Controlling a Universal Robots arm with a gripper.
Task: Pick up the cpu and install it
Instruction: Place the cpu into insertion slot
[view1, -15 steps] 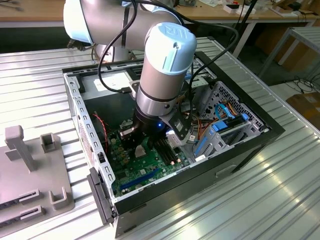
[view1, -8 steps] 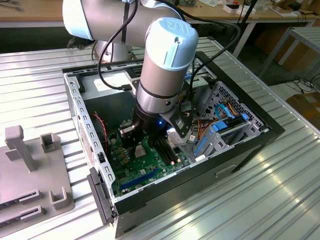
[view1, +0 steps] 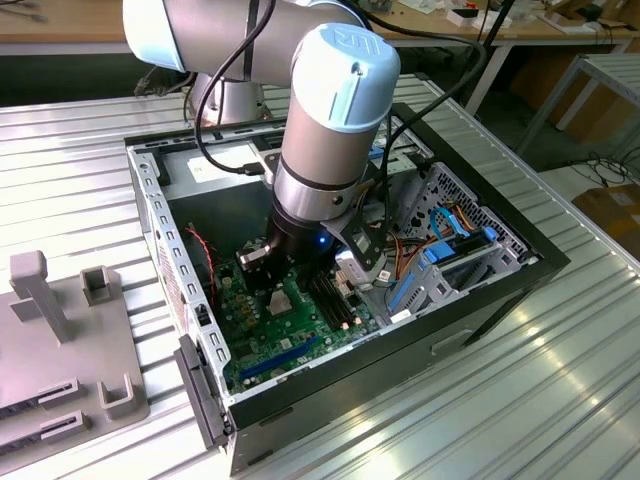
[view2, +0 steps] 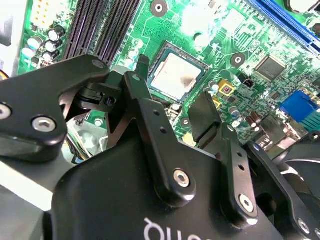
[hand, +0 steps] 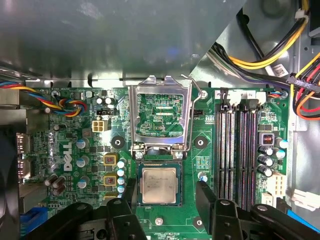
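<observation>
Jaws stand apart on either side of the cpu (hand: 159, 184), which lies flat in its socket (hand: 159, 166) on the motherboard (hand: 65, 135). Any closing should probably be centred and level, clear of the open load plate (hand: 161, 82).

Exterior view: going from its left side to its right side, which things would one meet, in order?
Grey fixture → side wall of the computer case → green motherboard → metal drive cage → cardboard box.
</observation>
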